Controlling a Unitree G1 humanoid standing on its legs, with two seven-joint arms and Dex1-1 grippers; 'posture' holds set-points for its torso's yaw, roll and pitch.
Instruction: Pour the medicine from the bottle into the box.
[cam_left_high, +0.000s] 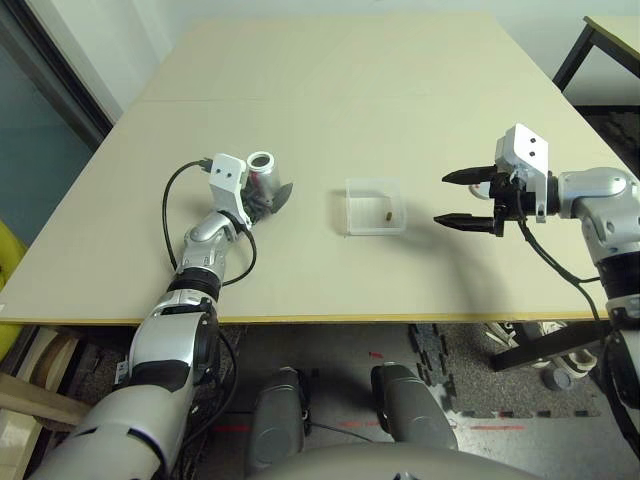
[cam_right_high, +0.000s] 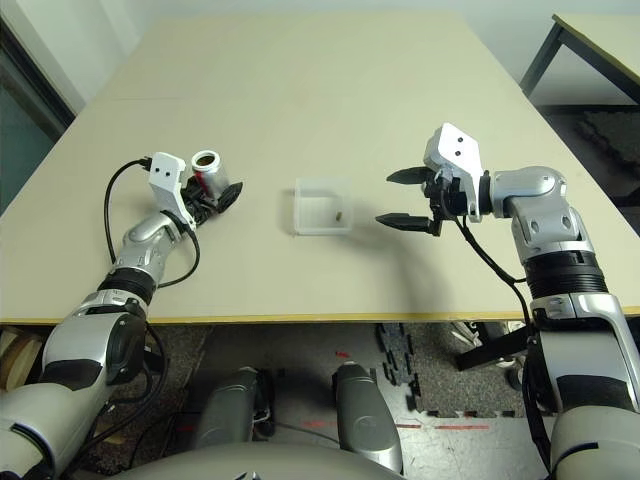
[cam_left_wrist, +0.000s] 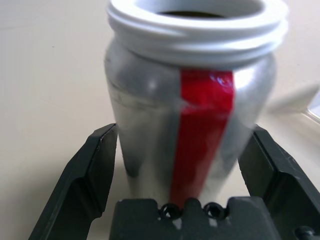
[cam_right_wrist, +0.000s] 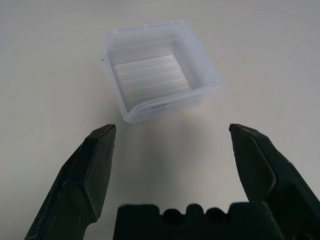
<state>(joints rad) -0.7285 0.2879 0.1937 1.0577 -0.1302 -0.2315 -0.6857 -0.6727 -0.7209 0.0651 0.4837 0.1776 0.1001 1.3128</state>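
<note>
Tiny brown pill (cam_left_high: 387, 214) already lies in the clear square plastic box (cam_left_high: 375, 206) mid-tabletop (cam_left_high: 330, 90); pour looks done. Left claw (cam_left_wrist: 182, 165) grips the upright, uncapped white-grey red-striped bottle (cam_left_high: 263, 176); right claw (cam_left_high: 466, 199) open beside the box. Next: probably release the bottle.

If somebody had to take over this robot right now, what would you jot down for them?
Left gripper: fingers around the uncapped bottle, upright on the table left of the box.
Right gripper: open, holding nothing, just right of the box, pointing at it.
Done: the medicine already lies in the box.
Left: seemingly nothing but letting the bottle go; whether more remains in it cannot be seen.
</note>
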